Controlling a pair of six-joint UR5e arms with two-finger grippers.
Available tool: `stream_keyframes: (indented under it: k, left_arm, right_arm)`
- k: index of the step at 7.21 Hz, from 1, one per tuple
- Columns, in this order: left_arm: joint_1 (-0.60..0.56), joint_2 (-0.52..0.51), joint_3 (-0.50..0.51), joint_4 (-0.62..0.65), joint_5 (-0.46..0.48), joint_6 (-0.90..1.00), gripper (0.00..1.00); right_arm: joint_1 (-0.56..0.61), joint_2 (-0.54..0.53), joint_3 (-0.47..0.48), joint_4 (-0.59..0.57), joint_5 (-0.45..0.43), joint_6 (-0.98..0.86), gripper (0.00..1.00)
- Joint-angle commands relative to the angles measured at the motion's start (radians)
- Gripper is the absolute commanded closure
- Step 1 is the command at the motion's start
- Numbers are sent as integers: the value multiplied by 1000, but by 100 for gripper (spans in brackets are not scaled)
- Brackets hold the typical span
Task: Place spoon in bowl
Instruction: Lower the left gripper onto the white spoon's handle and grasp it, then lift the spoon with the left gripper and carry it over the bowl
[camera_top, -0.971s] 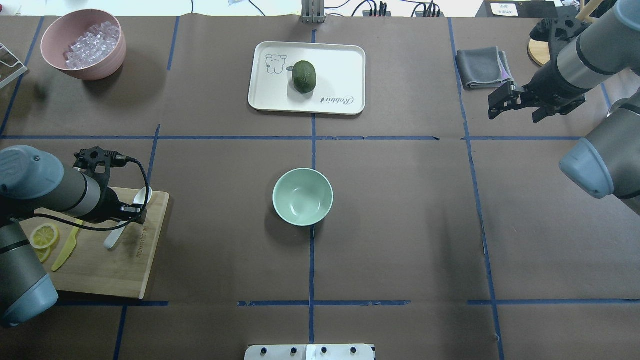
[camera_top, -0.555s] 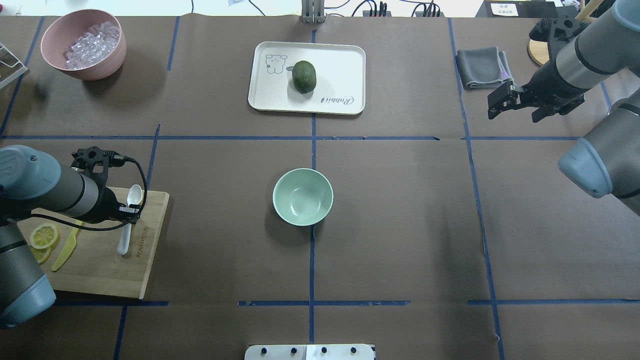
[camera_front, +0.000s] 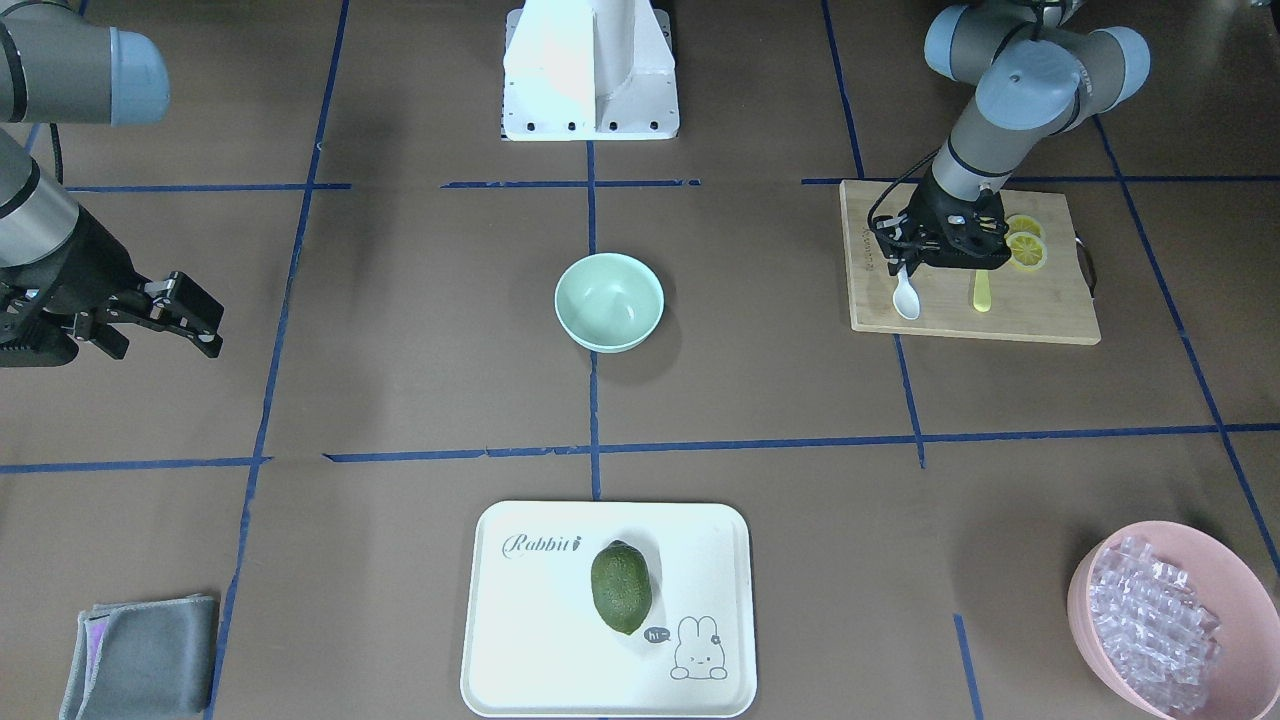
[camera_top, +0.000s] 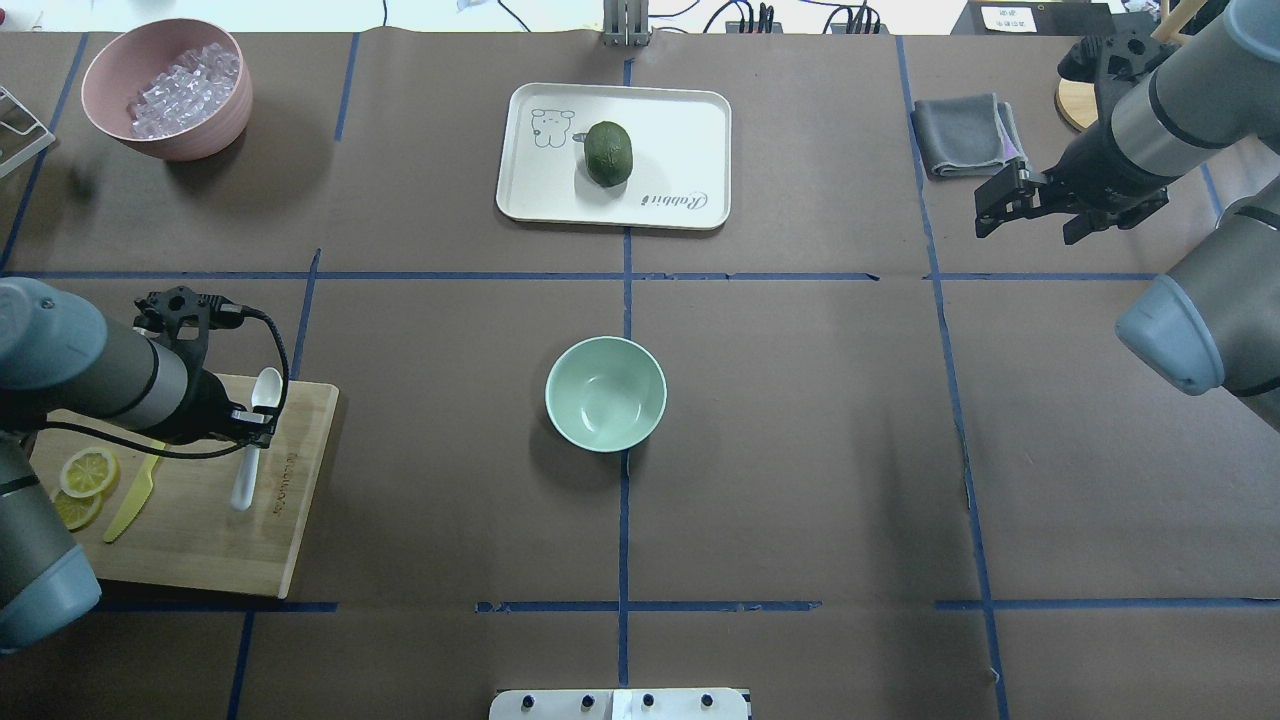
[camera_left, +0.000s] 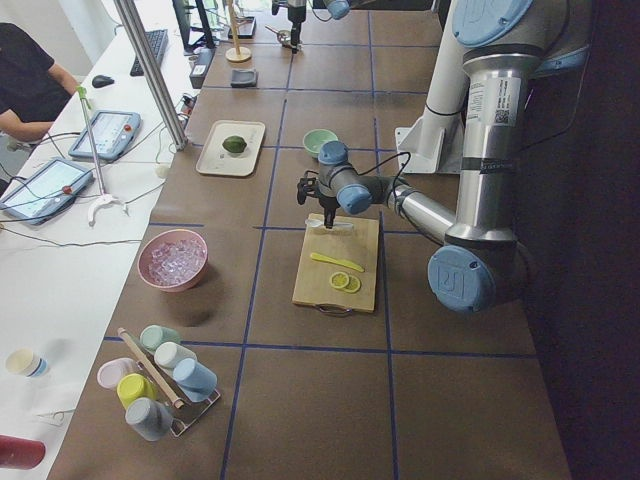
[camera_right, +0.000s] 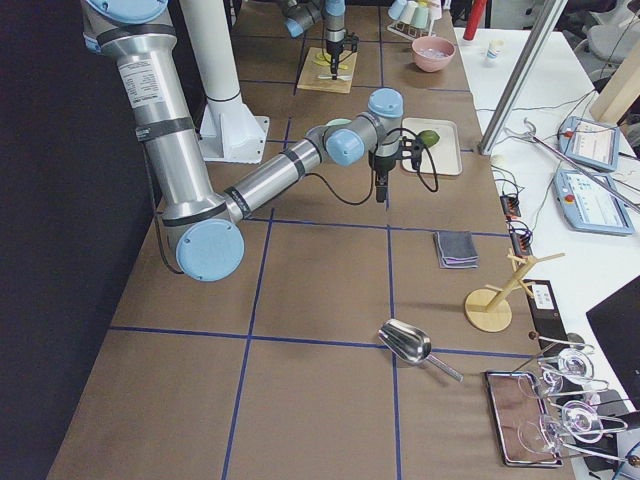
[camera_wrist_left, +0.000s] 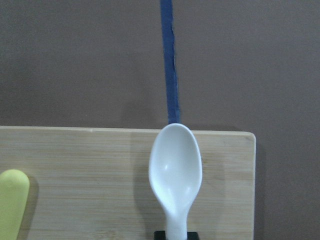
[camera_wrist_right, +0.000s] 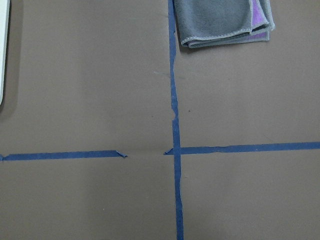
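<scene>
Your spoon (camera_top: 243, 482) sits over the cutting board (camera_top: 200, 545) at the overhead view's left, with the left gripper (camera_top: 257, 424) closed on its handle, so the grasp looks made. Next, lift and carry it right to the empty bowl (camera_top: 605, 395) at frame centre, then release. Nothing blocks that path: the yellow knife (camera_top: 130, 505) and lemon slices (camera_top: 88, 470) lie further left, and the right gripper (camera_top: 1022, 228) hangs spread and empty at upper right.
</scene>
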Motion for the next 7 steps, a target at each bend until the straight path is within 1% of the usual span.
stream_keyframes:
  k: [1, 2, 3, 4, 5, 6, 7]
  left_arm:
    - [-87, -6, -144, 230, -89, 109, 100]
    - [-85, -74, -207, 390, -91, 110, 100]
    - [-79, -244, -200, 552, -94, 89, 100]
    - [-44, -397, -166, 641, -94, -37, 100]
    - [23, -507, -85, 628, -91, -180, 100]
    - [81, -590, 13, 552, -85, -292, 100]
    - [114, -653, 124, 423, -81, -403, 100]
  right_arm:
    - [0, -4, 3, 1, 7, 0, 0]
    - [3, -9, 6, 5, 10, -3, 0]
    - [3, -15, 6, 12, 10, -6, 0]
    - [15, -29, 6, 14, 10, -29, 0]
    - [54, -61, 1, 12, 10, -132, 0]
    - [86, -90, -6, 11, 25, -214, 0]
    - [127, -104, -25, 11, 68, -266, 0]
